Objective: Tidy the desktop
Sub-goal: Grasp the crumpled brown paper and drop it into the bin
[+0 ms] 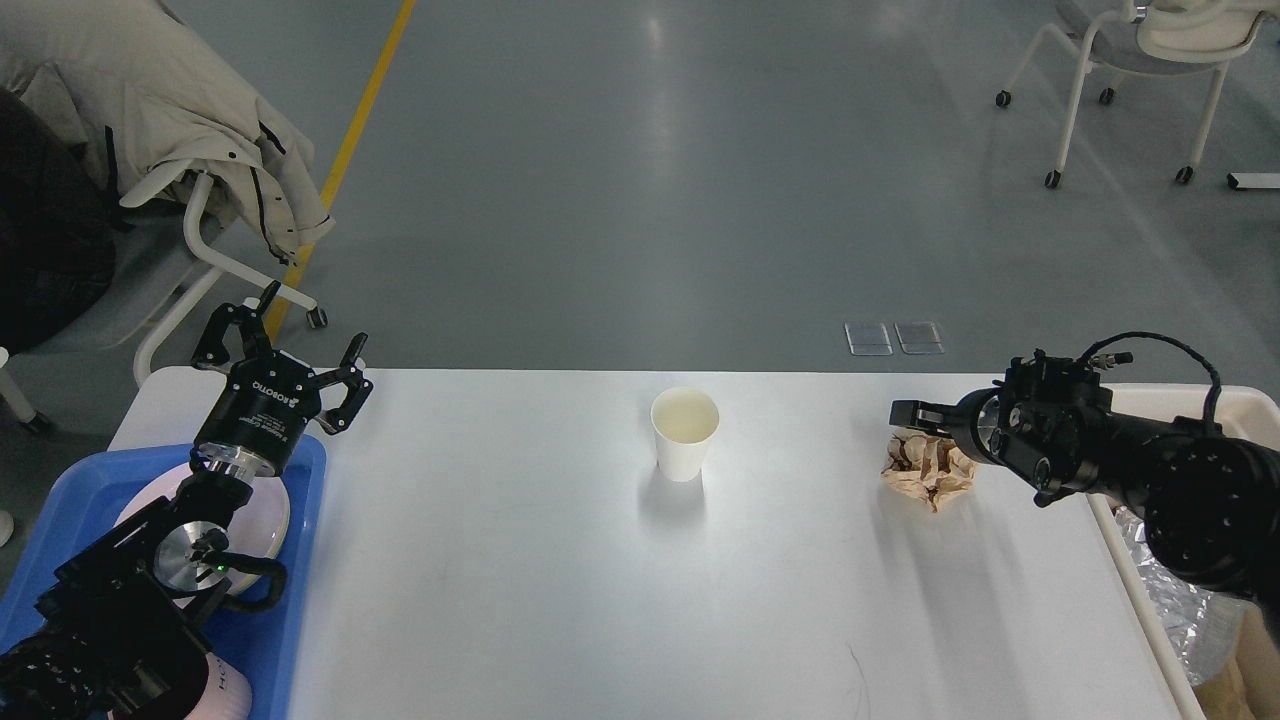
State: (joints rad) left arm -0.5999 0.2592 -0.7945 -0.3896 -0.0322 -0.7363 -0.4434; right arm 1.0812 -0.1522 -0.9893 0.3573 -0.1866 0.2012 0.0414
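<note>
desktop (520, 560) smooth matte white | crumpled brown paper wad (930, 475) | left gripper (285, 345) fingers spread | right gripper (915, 412) dark, state unclear

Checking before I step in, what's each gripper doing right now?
Left gripper: open, holding nothing.
Right gripper: over the crumpled brown paper; cannot tell.

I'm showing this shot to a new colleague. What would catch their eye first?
Likely the white paper cup standing upright alone mid-desktop, and the crumpled brown paper to its right with the right gripper at its far edge. At left, the left gripper is spread open above a blue tray.
</note>
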